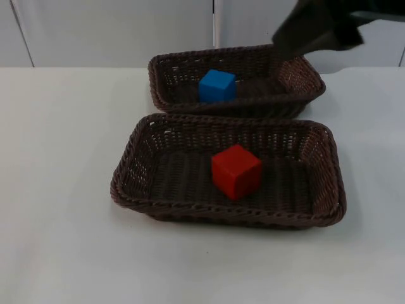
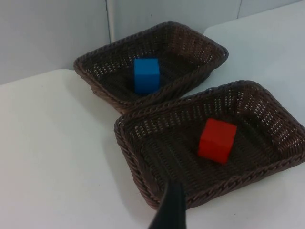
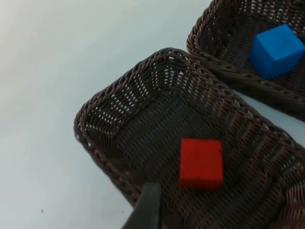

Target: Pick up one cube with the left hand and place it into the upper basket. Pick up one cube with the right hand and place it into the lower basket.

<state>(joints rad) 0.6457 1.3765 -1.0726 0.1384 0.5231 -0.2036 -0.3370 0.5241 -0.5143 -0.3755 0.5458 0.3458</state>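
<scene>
Well, both cubes already sit where the task wants them, so what matters now is how my two sets of jaws lie relative to the baskets as I pull clear.

In the top view the blue cube (image 1: 217,85) rests on the floor of the upper basket (image 1: 304,69), left of that basket's centre and apart from its walls. The red cube (image 1: 236,171) sits near the middle of the lower basket (image 1: 136,149), turned a little so one corner faces the bottom of the frame. The two baskets lie one behind the other on the white desk (image 1: 57,190), their near rims almost touching.

My right arm (image 1: 319,25) hangs in the upper right of the frame, above the far right corner of the upper basket. From its wrist camera one right fingertip (image 3: 145,210) shows above the lower basket's near rim, with the red cube just beyond it. I cannot tell how far these jaws are parted, but they hold nothing I can see.

My left fingertip (image 2: 171,207) shows from the left wrist camera over the lower basket's rim, both baskets lying beyond it. Whether these jaws are parted I cannot tell either.

I judge both placements done. The right arm is the nearer to the baskets, so it should retreat upward, clear of the woven rims.
</scene>
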